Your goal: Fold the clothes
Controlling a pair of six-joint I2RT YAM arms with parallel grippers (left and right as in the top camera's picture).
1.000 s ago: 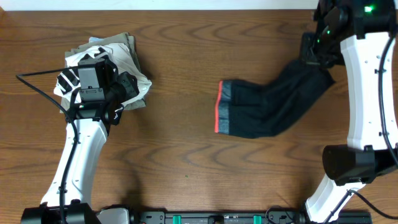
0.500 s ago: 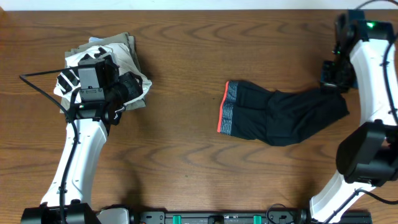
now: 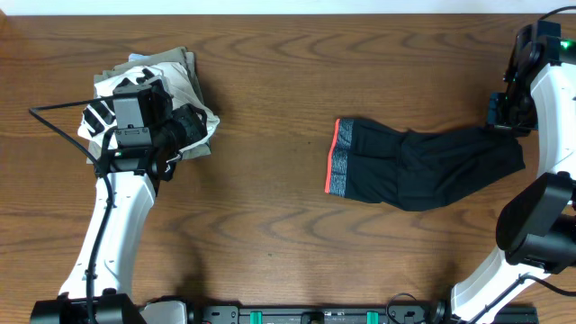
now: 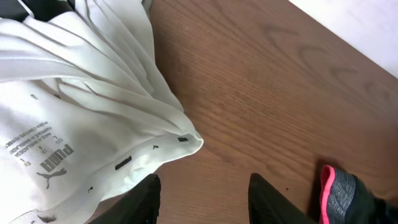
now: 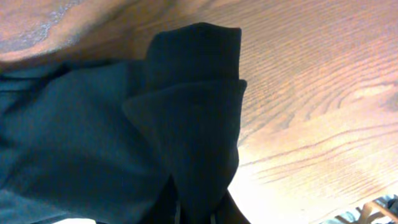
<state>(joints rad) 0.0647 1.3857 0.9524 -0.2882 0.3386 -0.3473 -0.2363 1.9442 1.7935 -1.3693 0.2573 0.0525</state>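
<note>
The clothes are black pants lying across the right half of the table, their grey waistband with its coral edge pointing left. My right gripper is shut on the leg end at the far right. In the right wrist view the black fabric bunches up from between the closed fingers. My left gripper hovers at the right edge of a white shirt, open. Bare wood shows between its fingers, and the pants' waistband peeks in at the lower right of that view.
The white shirt with black lettering lies crumpled on a khaki folded garment at the back left. A black cable trails from the left arm. The table's far edge runs along the top of the overhead view.
My right gripper has swung right and toward the front, dragging the pants rightward and stretching the legs out straighter. The left arm has stayed put, its jaws slightly wider.
</note>
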